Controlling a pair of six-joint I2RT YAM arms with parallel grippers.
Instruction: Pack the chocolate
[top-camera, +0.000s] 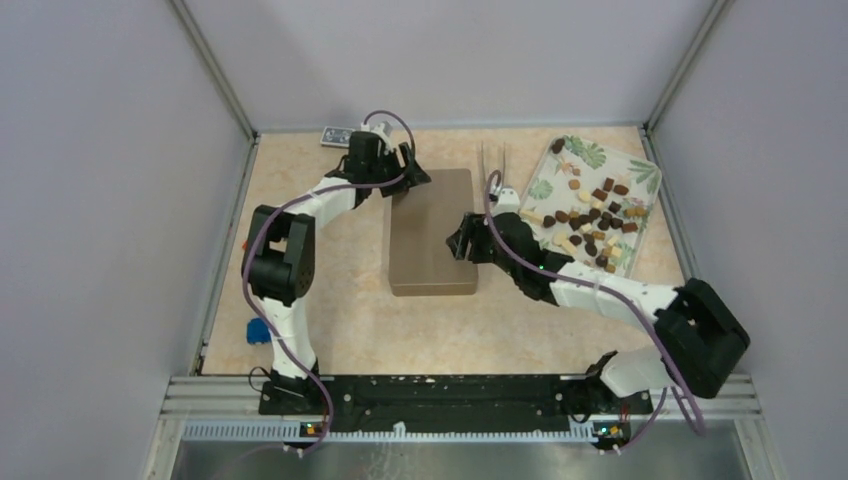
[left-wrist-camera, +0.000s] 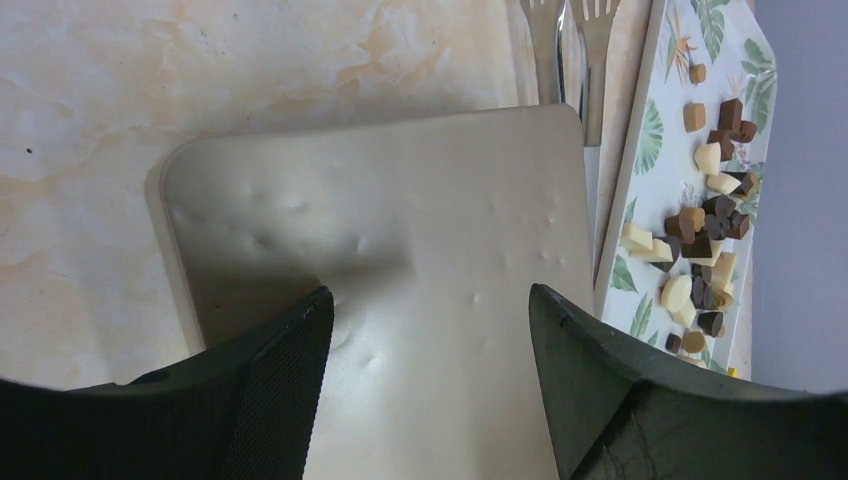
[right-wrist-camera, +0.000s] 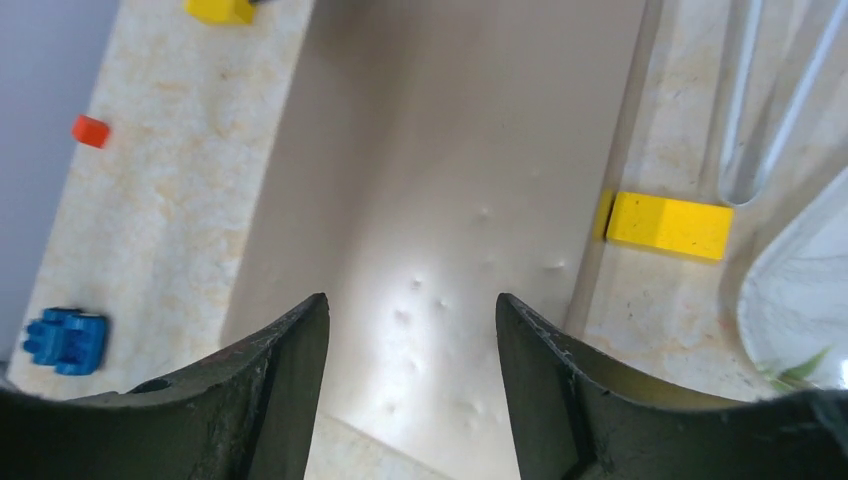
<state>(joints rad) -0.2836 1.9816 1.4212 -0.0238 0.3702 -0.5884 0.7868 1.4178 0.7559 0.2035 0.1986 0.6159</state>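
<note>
While poised over the box (top-camera: 432, 235) with left fingers (left-wrist-camera: 280, 400) and right fingers (right-wrist-camera: 270, 400) spread wide, empty, treat the chocolate (top-camera: 592, 215) on the far-right tray (top-camera: 585, 152) as tiny, light, probably slick: pinch one piece across flat sides.

Chocolate (top-camera: 592, 222) pieces scattered on tray (top-camera: 640, 165)
</note>
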